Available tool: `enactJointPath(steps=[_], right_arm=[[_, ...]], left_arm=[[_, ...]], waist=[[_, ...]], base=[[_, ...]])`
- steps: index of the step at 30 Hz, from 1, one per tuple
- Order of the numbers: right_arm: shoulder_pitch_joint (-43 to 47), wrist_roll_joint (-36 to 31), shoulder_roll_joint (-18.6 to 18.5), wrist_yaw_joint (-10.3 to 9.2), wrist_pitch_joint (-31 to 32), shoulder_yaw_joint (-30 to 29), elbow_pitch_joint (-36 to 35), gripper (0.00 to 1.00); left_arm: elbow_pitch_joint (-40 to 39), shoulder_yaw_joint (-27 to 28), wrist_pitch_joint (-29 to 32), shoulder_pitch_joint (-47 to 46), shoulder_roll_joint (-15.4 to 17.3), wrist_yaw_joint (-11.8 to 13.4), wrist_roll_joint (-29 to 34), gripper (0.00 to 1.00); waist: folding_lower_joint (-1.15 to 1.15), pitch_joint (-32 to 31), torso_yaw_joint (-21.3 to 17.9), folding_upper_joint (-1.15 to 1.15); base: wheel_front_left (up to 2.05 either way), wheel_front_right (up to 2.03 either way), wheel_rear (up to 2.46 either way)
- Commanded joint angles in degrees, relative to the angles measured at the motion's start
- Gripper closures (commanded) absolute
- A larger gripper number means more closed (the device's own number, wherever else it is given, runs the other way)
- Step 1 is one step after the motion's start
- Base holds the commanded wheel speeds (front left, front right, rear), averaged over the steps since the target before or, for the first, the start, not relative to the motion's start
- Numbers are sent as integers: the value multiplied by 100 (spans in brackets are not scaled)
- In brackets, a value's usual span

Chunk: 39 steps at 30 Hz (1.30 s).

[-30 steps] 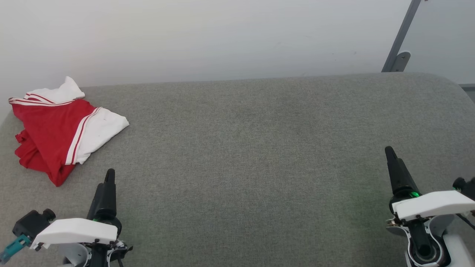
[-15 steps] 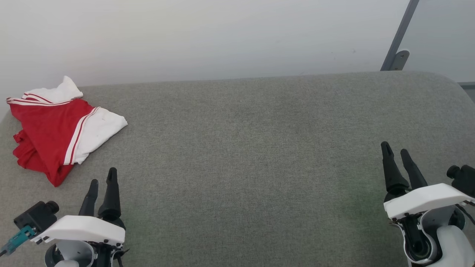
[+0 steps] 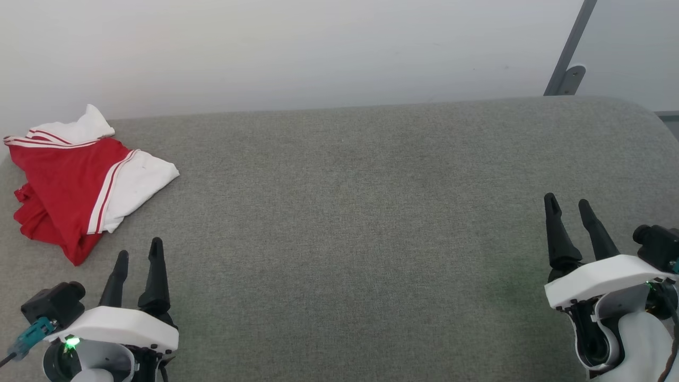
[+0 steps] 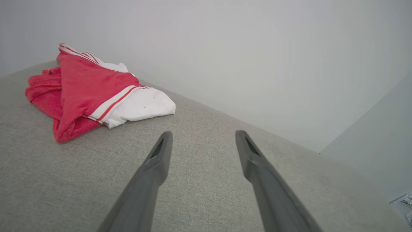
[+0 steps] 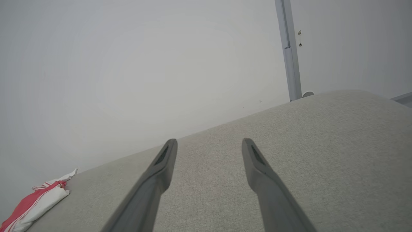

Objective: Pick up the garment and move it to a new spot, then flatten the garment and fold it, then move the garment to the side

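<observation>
That crumpled red soft-fabric T-shirt with white sleeves [image 5: 38, 198] gets clipped by the right wrist view's bottom-left corner, and it's bunched up, so plenty is tucked under itself. The slanted grey metal post [image 3: 576, 32] runs off the head view's top.

Shirt [image 3: 69, 180]: red body, white sleeves, red-and-white striped trim. Cushion [image 3: 360, 212]: grey-green weave. Wall [image 3: 297, 48]: pale grey. Fingers [image 3: 157, 276]: black; gripper housings white.

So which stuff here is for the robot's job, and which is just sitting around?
For the job: red and white T-shirt, left gripper, right gripper, grey surface it lies on.
Just there: white wall, grey metal post.
</observation>
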Motion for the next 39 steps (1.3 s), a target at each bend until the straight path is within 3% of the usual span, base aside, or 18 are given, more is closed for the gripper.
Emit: enactJointPath(steps=[1,23,39], right_arm=[[-137,-184,-28,1,-61,2,-36,0],[-135,-1531,17,1,-386,-153,10,0],[-84,-2035,161,1,-586,-346,5,0]], left_arm=[[-57,-8,-60,-131,63,24,179,0],[121,-51,-387,-150,165,16,1473,0],[259,163,-587,-120,100,-120,2120,0]], waist=[[0,7,-3,0],[0,78,-9,0],[0,124,-25,0]], base=[[0,0,0],[0,0,0],[0,0,0]])
